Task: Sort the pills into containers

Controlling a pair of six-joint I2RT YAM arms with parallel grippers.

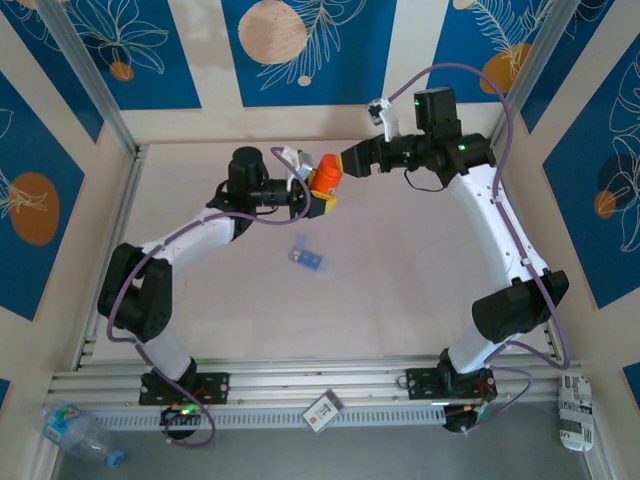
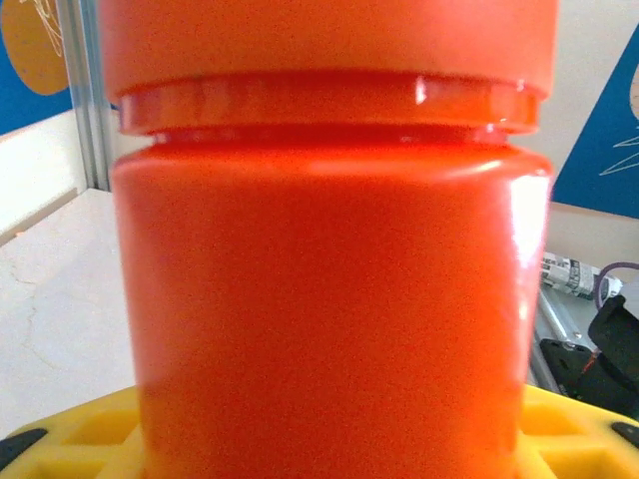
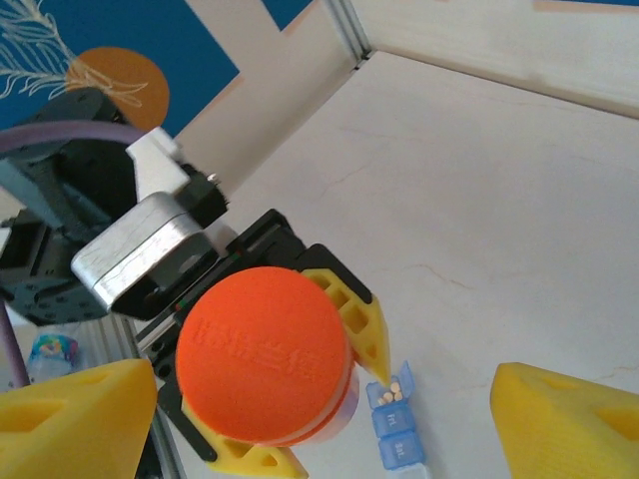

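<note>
bottle [image 1: 325,176] in left gripper [image 1: 320,192], containers [image 1: 306,256] on table [image 1: 410,300]

- the table [image 1: 400,300] is a pale off-white top with faint crack-like lines running across it
- sitting on it roughly mid-table is a small see-through blue pill box [image 1: 306,256], lying flat and turned at an angle
- a few tiny pale pills [image 3: 396,393] sit in its end compartment
- a ribbed aluminium rail [image 1: 280,385] runs along the near edge

Lab enclosure: aluminium rails [image 1: 300,385], printed panels [image 1: 300,40]
</note>
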